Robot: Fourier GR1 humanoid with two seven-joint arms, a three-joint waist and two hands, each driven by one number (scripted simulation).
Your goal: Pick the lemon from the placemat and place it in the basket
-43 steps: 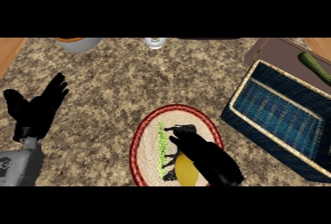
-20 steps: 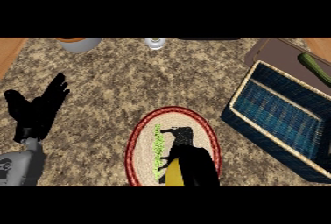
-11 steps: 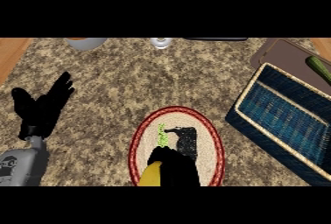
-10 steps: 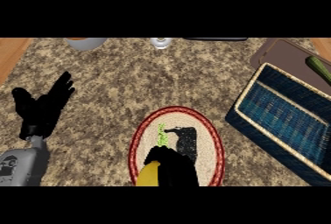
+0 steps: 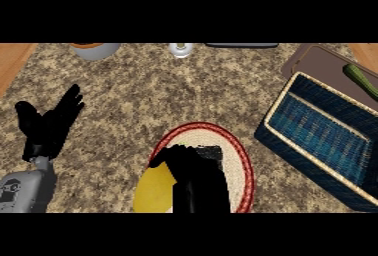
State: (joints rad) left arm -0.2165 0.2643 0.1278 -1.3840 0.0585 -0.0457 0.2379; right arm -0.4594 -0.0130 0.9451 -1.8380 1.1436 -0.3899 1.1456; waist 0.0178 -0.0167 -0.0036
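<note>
The yellow lemon (image 5: 153, 194) shows at the lower left of the round woven placemat with a red rim (image 5: 244, 165), partly under my right hand (image 5: 195, 171). That hand comes in from the lower edge over the placemat's middle. Its thumb reaches left above the lemon and its fingers curl round the fruit, hiding its right side. The blue basket with a tan rim (image 5: 275, 134) stands to the right of the placemat, apart from the hand. My left hand (image 5: 46, 127) rests open at the left, fingers up.
A brown cutting board (image 5: 319, 61) with a green cucumber (image 5: 362, 80) lies behind the basket at the far right. A grey bowl (image 5: 96, 49), a small shaker (image 5: 181, 48) and a dark flat object (image 5: 241, 45) line the counter's far edge.
My right hand has shifted left on the placemat and closed over the lemon, covering the green mark there. The lemon now looks bigger at the hand's left. The left hand stayed put.
</note>
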